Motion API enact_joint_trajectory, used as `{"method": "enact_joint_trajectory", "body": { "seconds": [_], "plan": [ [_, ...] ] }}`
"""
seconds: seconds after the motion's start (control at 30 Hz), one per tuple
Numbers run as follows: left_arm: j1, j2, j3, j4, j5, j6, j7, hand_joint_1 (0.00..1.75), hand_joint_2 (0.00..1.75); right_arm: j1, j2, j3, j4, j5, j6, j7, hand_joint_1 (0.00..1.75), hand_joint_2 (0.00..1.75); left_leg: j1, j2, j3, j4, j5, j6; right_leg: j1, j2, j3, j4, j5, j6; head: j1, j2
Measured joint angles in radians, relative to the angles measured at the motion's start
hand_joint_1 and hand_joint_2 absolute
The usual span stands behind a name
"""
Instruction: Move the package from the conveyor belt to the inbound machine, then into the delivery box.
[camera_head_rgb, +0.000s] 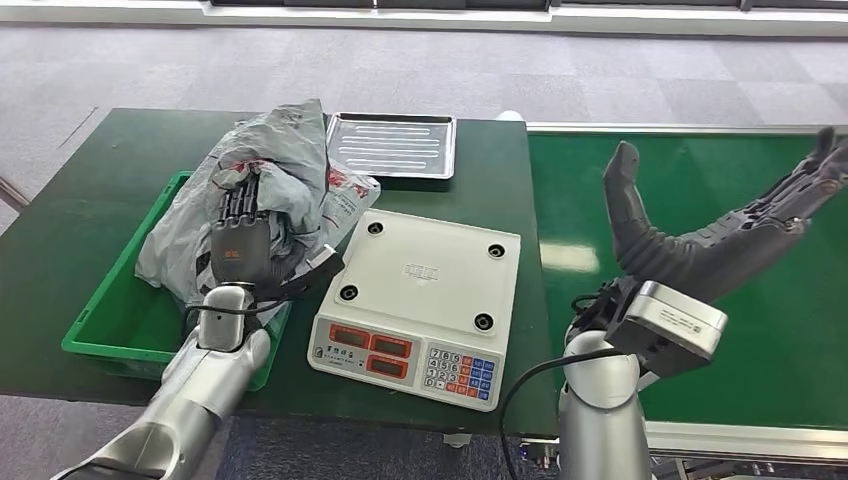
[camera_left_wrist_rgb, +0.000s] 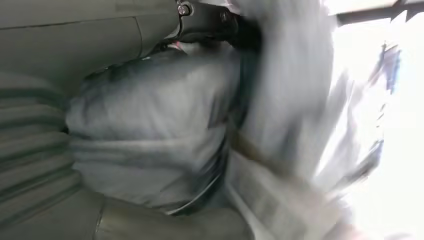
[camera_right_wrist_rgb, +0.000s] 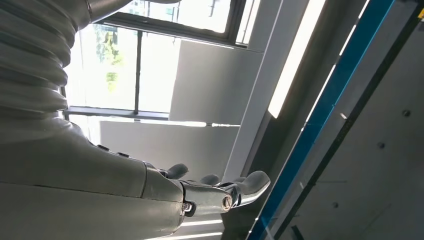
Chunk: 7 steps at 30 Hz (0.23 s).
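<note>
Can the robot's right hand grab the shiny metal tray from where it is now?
Probably not easily. The right hand is open, palm up over the conveyor belt. The metal tray lies at the table's far edge, beyond the scale.

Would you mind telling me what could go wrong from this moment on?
The crumpled grey plastic package held by the left robot hand overhangs the green plastic crate toward the white weighing scale; released now, it might drape over the rim. The glossy bag could also slip from the hold.
</note>
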Motion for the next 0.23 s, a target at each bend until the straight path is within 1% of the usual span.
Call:
{"method": "enact_joint_trajectory", "body": {
  "seconds": [0.07, 0.1, 0.13, 0.17, 0.2, 0.23],
  "plan": [
    [0.038, -0.047, 0.085, -0.139, 0.192, 0.001, -0.226, 0.00, 0.00, 0.002, 0.000, -0.001, 0.003, -0.006, 0.000, -0.017, 0.00, 1.75, 0.000, 0.001, -0.005, 0.001, 0.001, 0.000, 0.000, 0.002, -0.004, 0.000, 0.003, 0.001, 0.000, 0.000],
    [0.054, -0.072, 0.127, -0.218, 0.326, 0.002, -0.334, 0.00, 0.00, 0.002, 0.000, -0.002, 0.006, -0.010, 0.000, -0.027, 0.00, 1.75, 0.000, 0.003, -0.006, 0.001, 0.001, 0.000, 0.000, 0.004, -0.006, 0.000, 0.004, 0.001, 0.000, 0.000],
    [0.071, -0.093, 0.158, -0.304, 0.481, -0.001, -0.416, 0.00, 0.00, 0.002, 0.000, -0.003, 0.012, -0.014, 0.000, -0.038, 0.00, 1.75, 0.000, 0.005, -0.007, 0.001, 0.000, 0.001, 0.000, 0.006, -0.007, 0.000, 0.004, 0.001, 0.000, 0.000],
    [0.091, -0.107, 0.178, -0.399, 0.644, -0.008, -0.474, 0.00, 0.00, 0.002, 0.000, -0.004, 0.019, -0.017, 0.000, -0.048, 0.00, 1.75, 0.000, 0.008, -0.007, 0.001, 0.000, 0.001, 0.000, 0.008, -0.008, 0.000, 0.004, 0.001, 0.000, 0.000],
    [0.111, -0.117, 0.187, -0.497, 0.803, -0.019, -0.513, 0.00, 0.00, 0.002, 0.000, -0.005, 0.027, -0.020, 0.000, -0.056, 0.00, 1.75, 0.000, 0.010, -0.007, 0.001, -0.001, 0.001, 0.000, 0.010, -0.009, 0.000, 0.004, 0.001, 0.000, 0.000],
    [0.123, -0.120, 0.188, -0.550, 0.884, -0.026, -0.528, 0.00, 0.00, 0.002, 0.000, -0.006, 0.031, -0.022, 0.000, -0.060, 0.00, 1.75, 0.000, 0.011, -0.007, 0.001, -0.001, 0.001, 0.000, 0.012, -0.010, 0.000, 0.004, 0.001, 0.000, 0.000]
  ]
}}
